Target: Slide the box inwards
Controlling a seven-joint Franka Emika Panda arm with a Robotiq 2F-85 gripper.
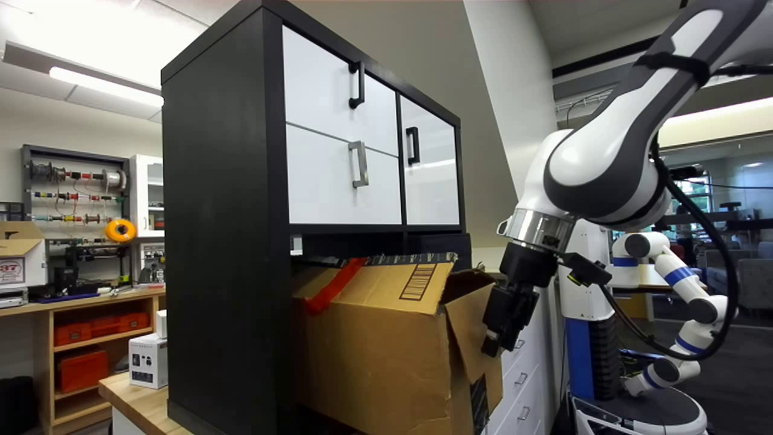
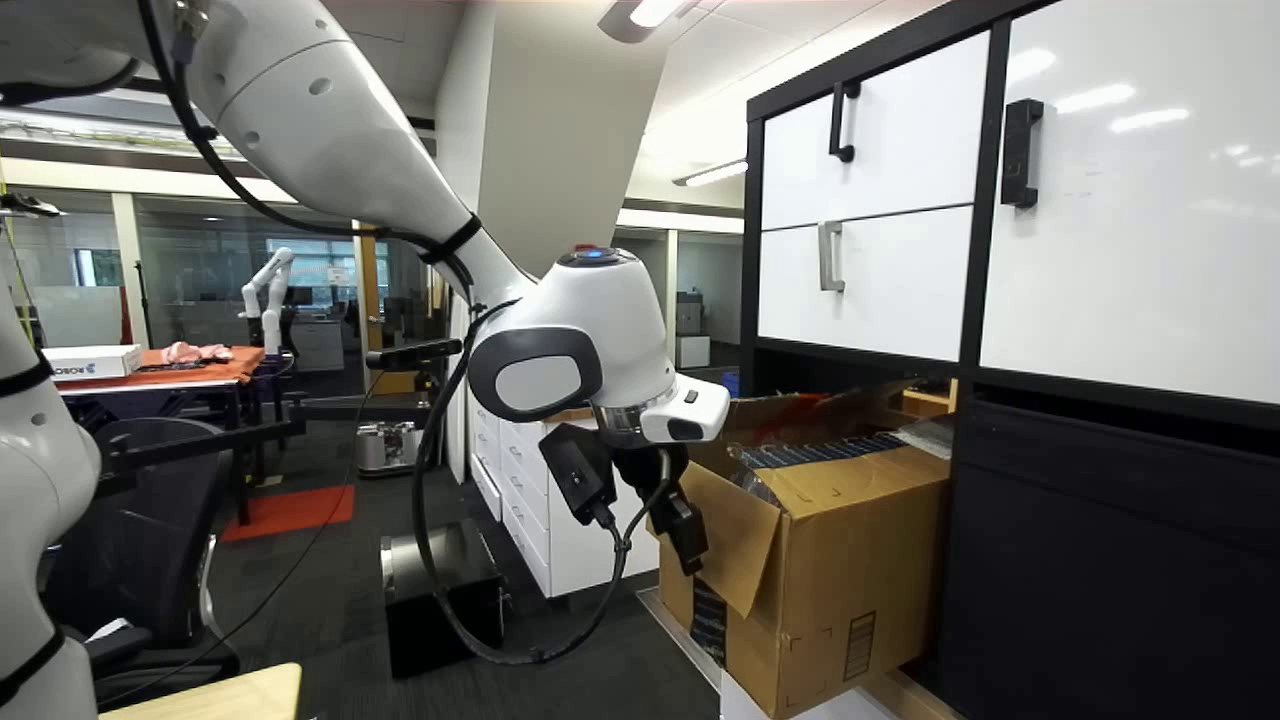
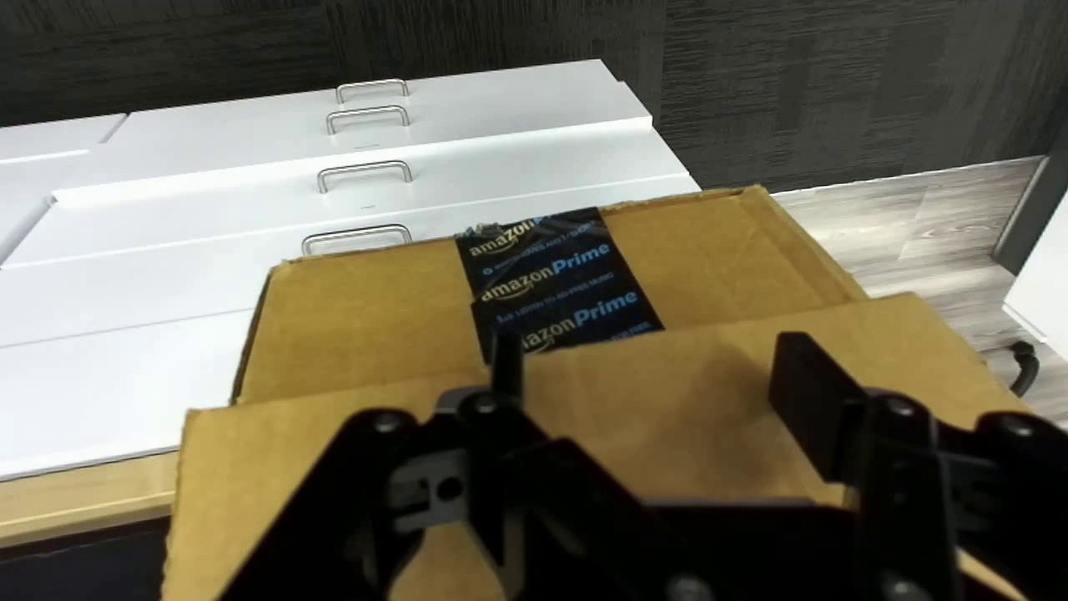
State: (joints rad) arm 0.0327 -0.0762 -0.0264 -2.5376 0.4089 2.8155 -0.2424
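The large brown cardboard box [image 1: 380,356] sits partly inside the lower opening of the black-framed cabinet, its near end sticking out. It also shows in an exterior view [image 2: 860,560] and in the wrist view [image 3: 359,325]. Red tape and black printed marks show on it. A loose flap [image 1: 474,326] hangs down at the protruding end. My gripper [image 1: 500,343] points downward at this end, close in front of the flap; it also shows in an exterior view [image 2: 690,555]. In the wrist view the gripper [image 3: 651,376] has its fingers wide apart, with nothing between them. Contact with the flap is unclear.
The cabinet [image 1: 217,241] has white doors with handles above the box, and its black side panel borders the opening. White drawers [image 3: 350,200] stand beyond the box. A black lower panel [image 2: 1110,560] lies beside the box. A second robot [image 1: 670,314] stands behind the arm.
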